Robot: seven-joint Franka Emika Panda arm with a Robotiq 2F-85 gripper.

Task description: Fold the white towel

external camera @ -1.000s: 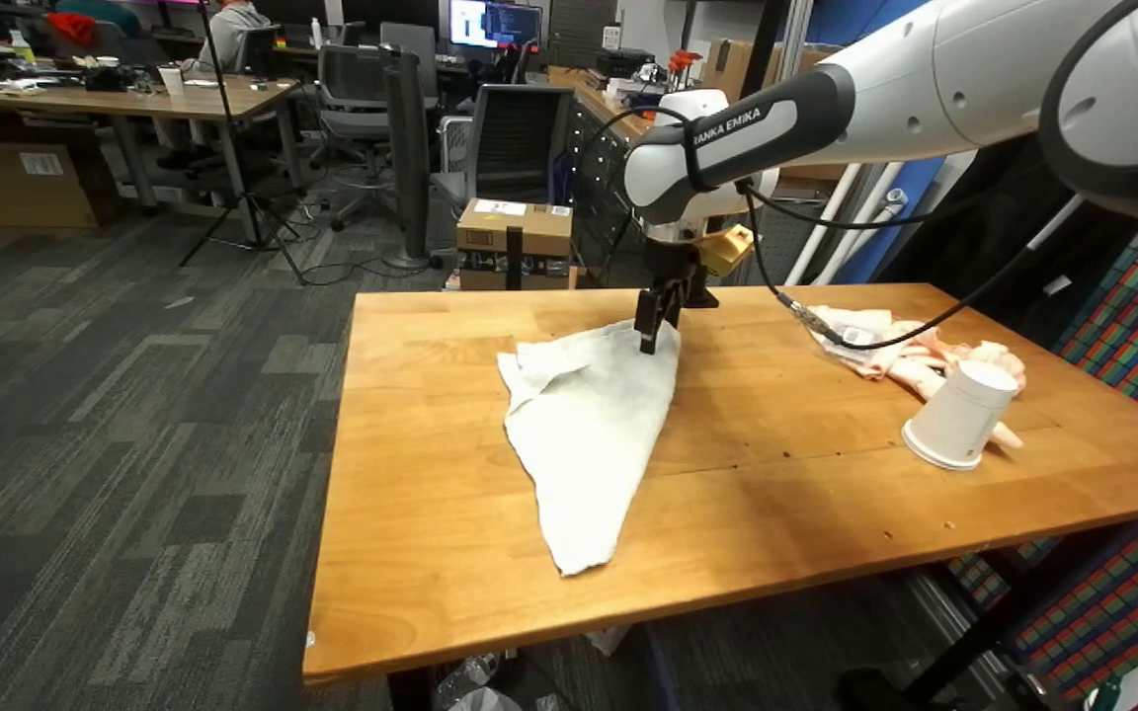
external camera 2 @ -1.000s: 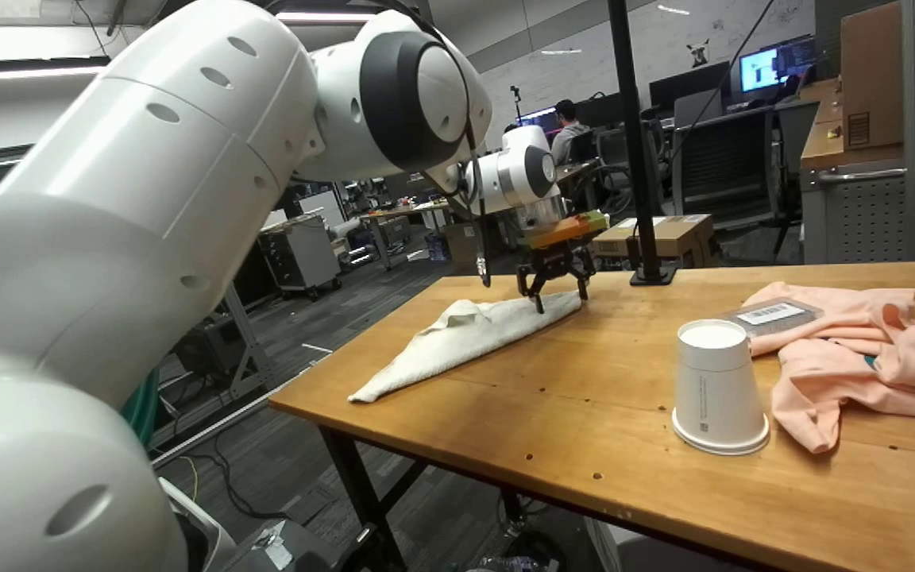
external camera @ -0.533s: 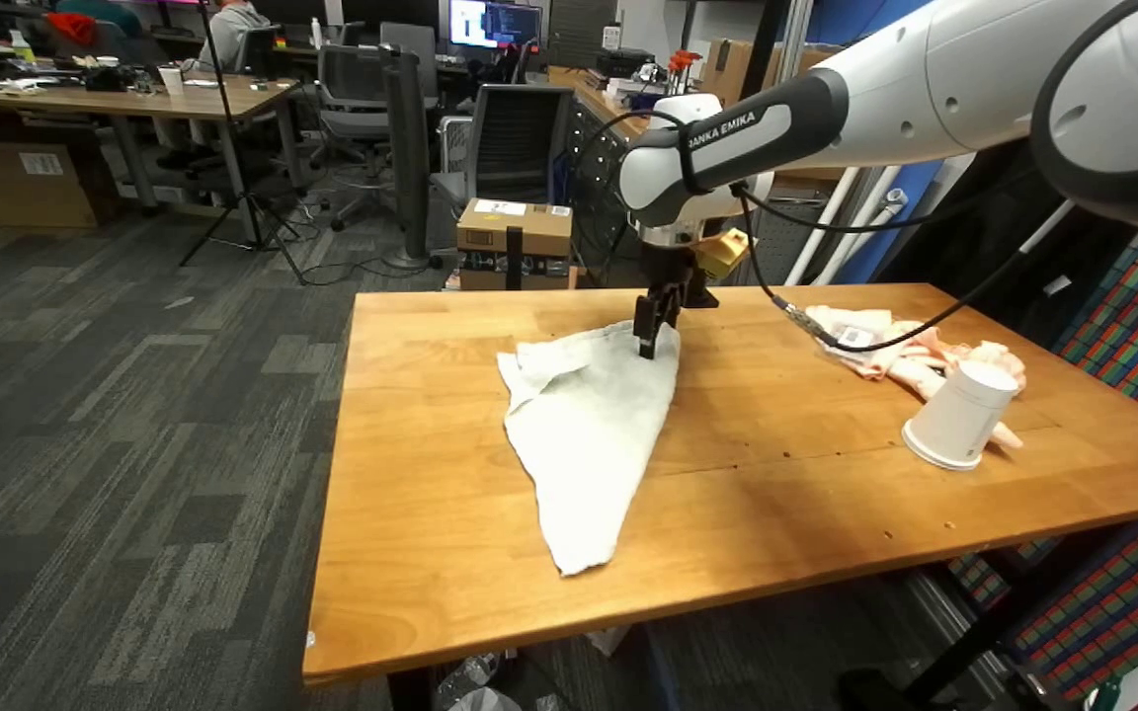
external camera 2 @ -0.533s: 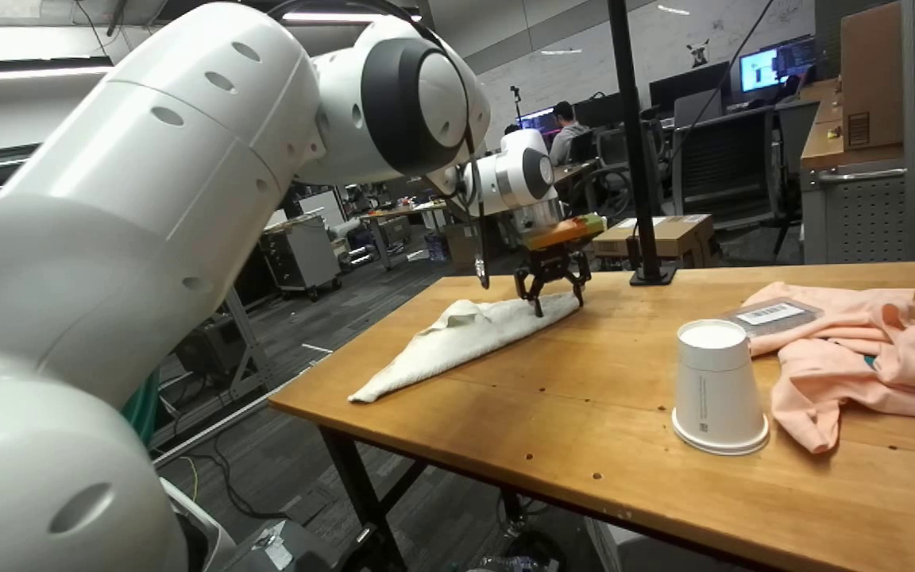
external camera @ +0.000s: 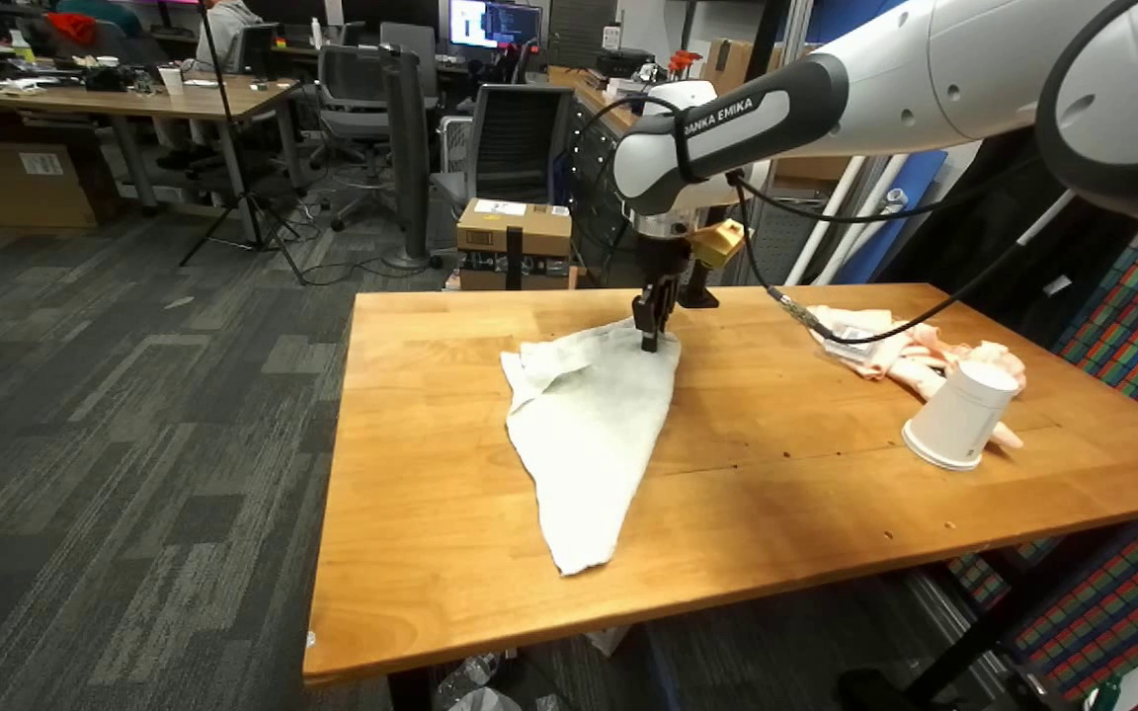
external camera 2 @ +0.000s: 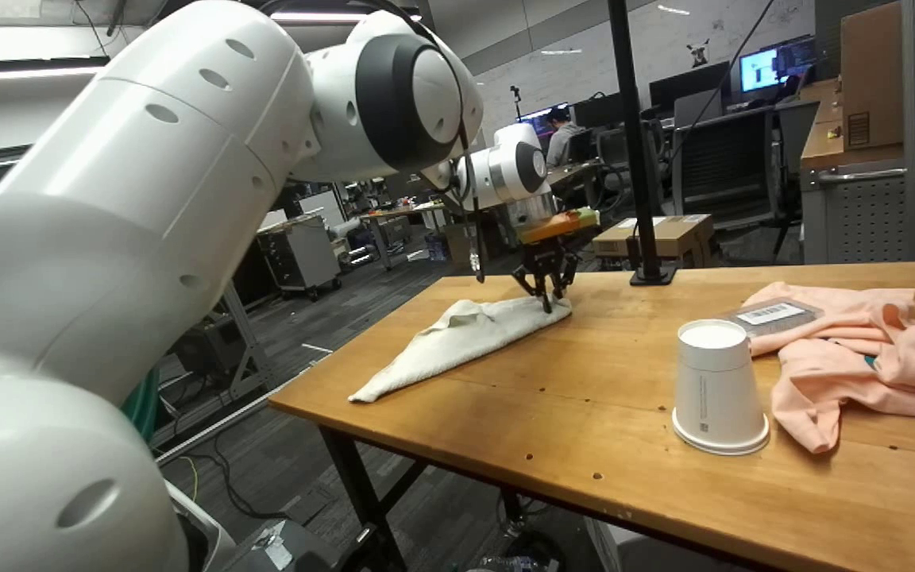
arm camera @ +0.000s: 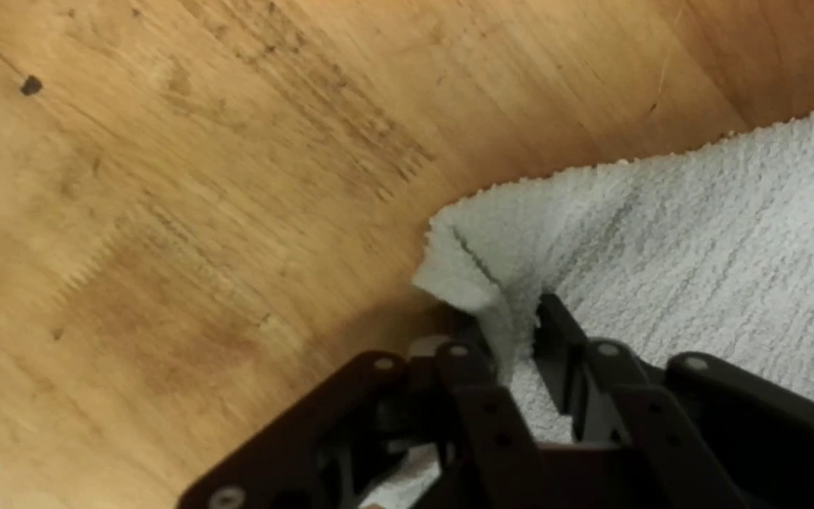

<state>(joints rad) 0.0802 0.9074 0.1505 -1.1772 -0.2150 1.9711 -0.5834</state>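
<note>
Having nearly closed since earlier, the end effector point(arm camera: 507, 322) pinches the white towel point(arm camera: 718, 268) (wrist view, lower centre); one fold looks made, another pending.

Wooden tabletop point(external camera: 411, 444), beneath the gripper point(external camera 2: 554, 302). Carpet-tile floor point(external camera: 134, 415), grey, lower than the gripper. Cardboard carton point(external camera: 490, 237) and mesh-back office chair point(external camera: 520, 138), beyond the gripper. Strip light point(external camera 2: 21, 76), higher than the gripper.

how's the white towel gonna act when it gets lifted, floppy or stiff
The white towel will likely hang floppy: it puckers softly within the hand. Its nubby texture probably resists slipping. Its raised fold may fall open, since it looks loose.
</note>
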